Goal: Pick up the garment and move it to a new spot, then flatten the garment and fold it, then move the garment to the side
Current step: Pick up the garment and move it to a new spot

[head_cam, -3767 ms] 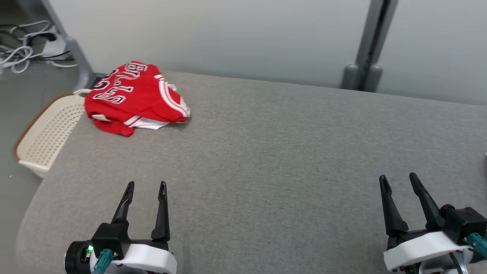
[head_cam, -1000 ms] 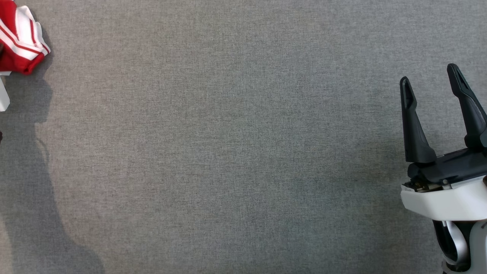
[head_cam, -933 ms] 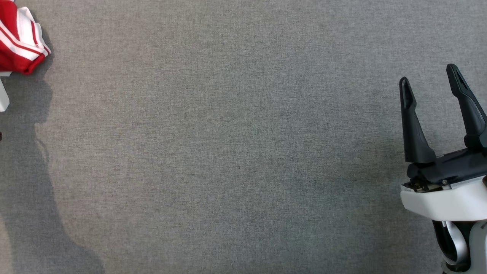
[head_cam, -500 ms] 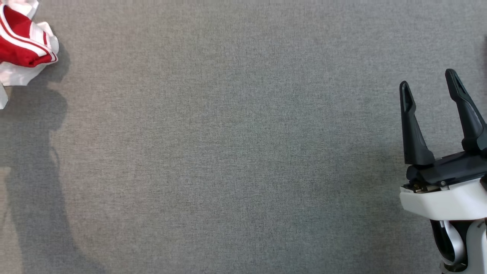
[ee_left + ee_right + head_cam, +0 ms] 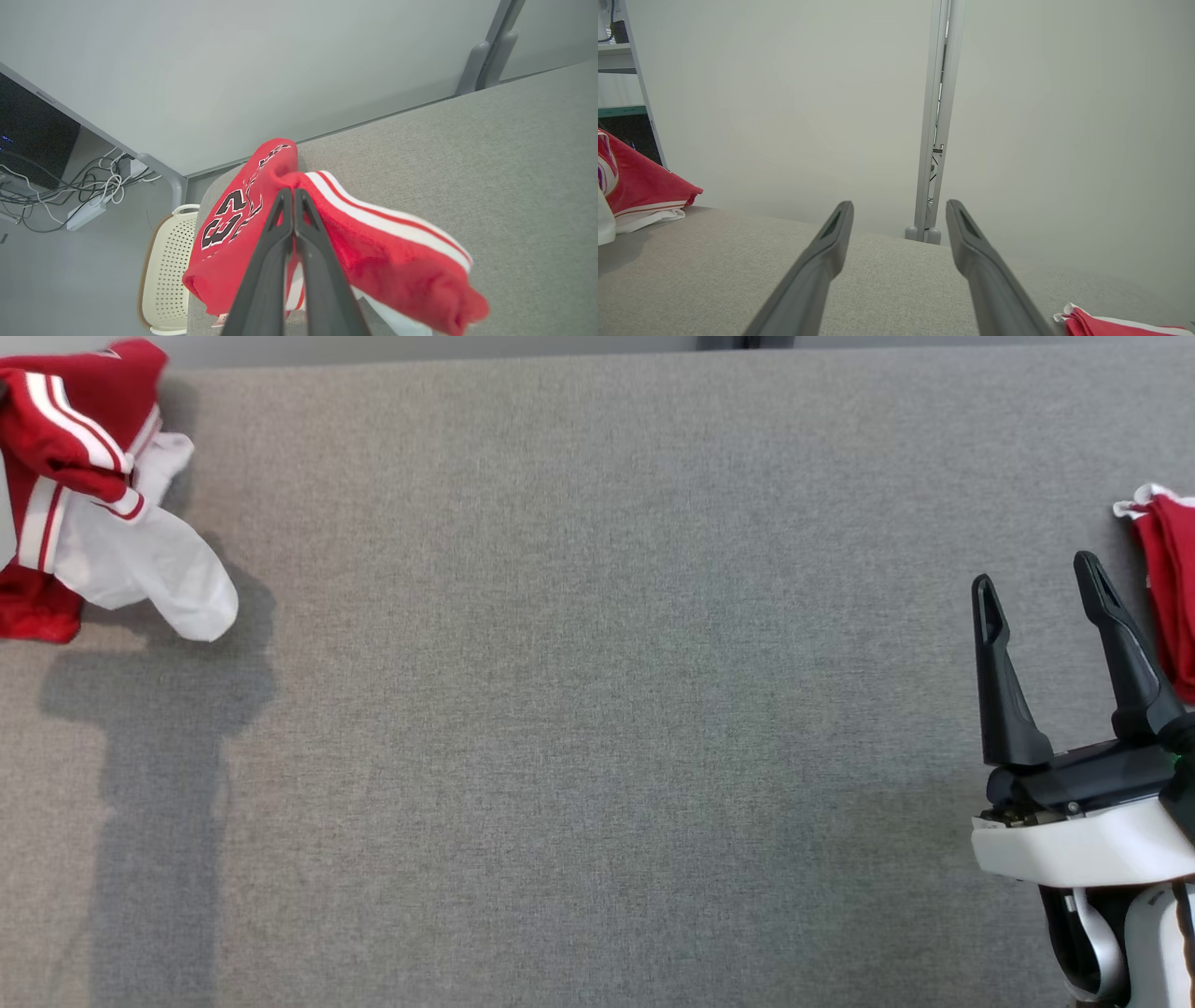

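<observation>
Left end effector [image 5: 293, 191] tight on the red garment [image 5: 373, 238]; right end effector [image 5: 1032, 571] agape, well apart.

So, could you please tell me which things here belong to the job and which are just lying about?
In the job: red jersey, pinched in the shut left gripper; open right gripper; grey table.
Lying about: cream basket; cables on the floor; second red cloth beside the right gripper.

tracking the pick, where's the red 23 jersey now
Head view's upper left: the red 23 jersey is pinched in the shut left gripper, near the cream basket.
</observation>
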Available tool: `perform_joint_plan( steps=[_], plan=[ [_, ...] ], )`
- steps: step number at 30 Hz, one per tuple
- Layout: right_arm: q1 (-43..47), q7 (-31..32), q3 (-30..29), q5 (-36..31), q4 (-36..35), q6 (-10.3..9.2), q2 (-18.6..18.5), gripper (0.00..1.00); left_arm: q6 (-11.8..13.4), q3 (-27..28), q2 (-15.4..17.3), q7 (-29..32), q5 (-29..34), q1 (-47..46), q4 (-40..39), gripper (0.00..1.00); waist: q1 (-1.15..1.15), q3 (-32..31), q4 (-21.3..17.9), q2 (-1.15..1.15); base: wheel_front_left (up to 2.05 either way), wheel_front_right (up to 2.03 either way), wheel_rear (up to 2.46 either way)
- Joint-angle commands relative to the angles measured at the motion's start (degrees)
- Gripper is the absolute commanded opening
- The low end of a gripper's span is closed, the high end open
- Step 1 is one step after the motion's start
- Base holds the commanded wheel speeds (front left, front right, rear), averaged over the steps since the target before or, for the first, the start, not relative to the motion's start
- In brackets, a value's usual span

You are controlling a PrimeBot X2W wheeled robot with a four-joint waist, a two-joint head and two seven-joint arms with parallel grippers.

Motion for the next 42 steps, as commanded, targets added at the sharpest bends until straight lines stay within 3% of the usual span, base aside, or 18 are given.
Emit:
perform_joint_plan(
  steps=[1,9,18,23,29,33,40,42],
  plan=[
    [0.51,-0.54,-0.22,0.39,0.39,-0.01,-0.02,1.00,0.02,-0.64,0.42,0.49,-0.59,-0.98,-1.28,0.00,0.00,-1.25,-0.35,0.00,0.00,0.00,0.00],
    [1.86,-2.38,-0.83,2.16,2.39,-0.01,0.07,1.00,0.01,-6.91,2.04,3.33,-4.02,-2.84,-12.47,0.00,0.00,-5.20,-2.54,0.00,0.00,0.00,0.00],
    [3.36,-3.50,-1.75,3.92,3.60,0.00,0.08,1.00,0.01,-15.33,-0.09,2.16,-7.88,-8.05,-21.37,0.00,0.00,-8.49,-6.41,0.00,0.00,0.00,0.00],
    [3.93,-3.85,-1.37,4.82,3.92,0.00,0.08,1.00,0.02,-19.31,-3.62,-0.46,-9.48,-8.81,-22.37,0.00,0.00,-8.76,-8.28,0.00,0.00,0.00,0.00],
    [3.89,-4.59,-0.69,6.04,4.90,0.00,0.08,1.00,0.01,-23.07,-10.07,-7.04,-11.02,-3.06,-18.63,0.00,0.00,-7.69,-10.15,0.00,0.00,0.00,0.00],
    [3.36,-5.01,-0.02,6.58,5.64,0.00,0.07,1.00,0.41,-25.20,-14.80,-12.49,-10.82,2.28,-13.20,0.00,0.00,-6.60,-11.34,0.00,0.00,0.00,0.00],
    [2.62,-5.28,1.24,7.34,6.96,0.00,0.07,1.00,3.75,-28.01,-22.88,-21.04,-8.96,9.87,-0.48,0.00,0.00,-5.05,-13.13,0.00,0.00,0.00,0.00],
    [2.70,-5.51,1.21,7.44,7.21,0.00,0.07,1.00,4.49,-27.76,-24.74,-23.39,-9.23,11.14,2.60,0.42,0.00,-4.84,-13.32,0.00,0.00,0.00,0.00]
  ],
)
